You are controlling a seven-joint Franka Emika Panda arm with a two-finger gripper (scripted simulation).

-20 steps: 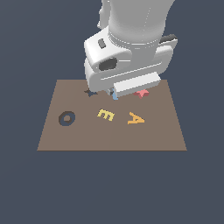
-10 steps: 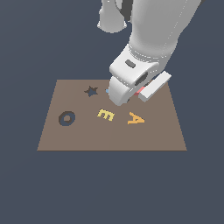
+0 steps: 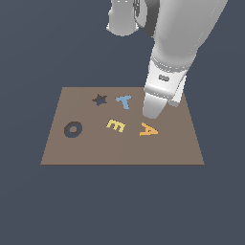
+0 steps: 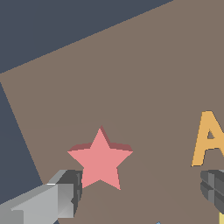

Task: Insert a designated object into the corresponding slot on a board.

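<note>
The pink star (image 4: pixel 100 159) lies flat on the brown board (image 4: pixel 131 74). It shows only in the wrist view; in the exterior view my hand hides it. My gripper (image 4: pixel 140 192) is open and empty just above the board, with one fingertip (image 4: pixel 65 192) right beside the star and the other (image 4: pixel 213 188) well apart from it, near the orange A. In the exterior view the gripper (image 3: pixel 152 113) hangs over the board's (image 3: pixel 119 149) back right part. The dark navy star slot (image 3: pixel 99 99) is at the back, toward the exterior view's left of the gripper.
A blue T (image 3: pixel 124 101) lies between the slot and my hand. A yellow E (image 3: pixel 116 125) and an orange A (image 3: pixel 149 129) lie in front, and the A also shows in the wrist view (image 4: pixel 209 139). A dark ring-shaped O recess (image 3: pixel 73 129) is at the board's left.
The arm has swung toward the exterior view's right and turned more upright. The star slot and blue T are uncovered; the hand now hides the pink star.
</note>
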